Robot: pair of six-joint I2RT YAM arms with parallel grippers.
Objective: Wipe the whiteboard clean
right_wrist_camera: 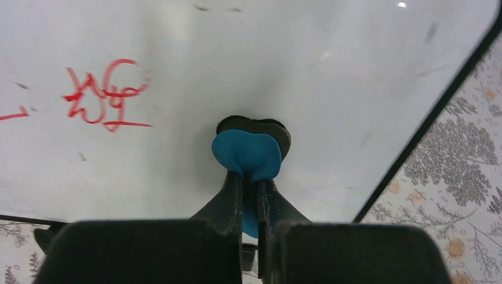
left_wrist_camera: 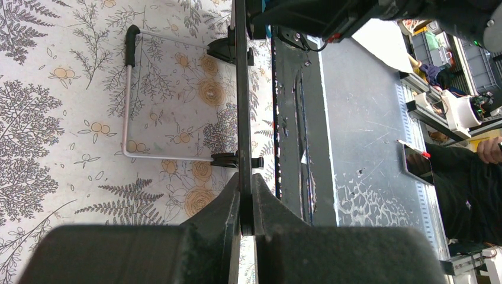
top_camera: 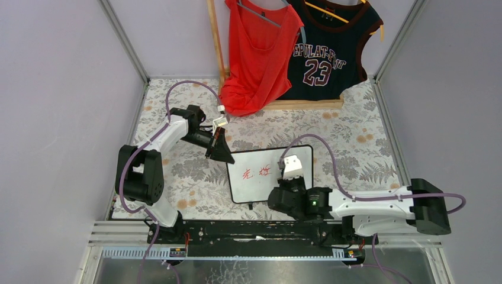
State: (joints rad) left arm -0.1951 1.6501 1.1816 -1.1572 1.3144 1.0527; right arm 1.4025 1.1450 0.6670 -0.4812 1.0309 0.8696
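Up at the far corner, my left gripper (top_camera: 220,152) pinches the whiteboard (top_camera: 251,188) steady so my right gripper (right_wrist_camera: 250,183), clamped on a blue eraser (right_wrist_camera: 246,152), can wipe the red writing (right_wrist_camera: 103,99).

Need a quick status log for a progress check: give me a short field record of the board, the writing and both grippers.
whiteboard: on the table between the arms
writing: red characters, not yet erased
left gripper: shut on the whiteboard's black frame edge
right gripper: shut on the eraser
eraser: blue, at the board's white face, right of the writing
progress: erasing under way
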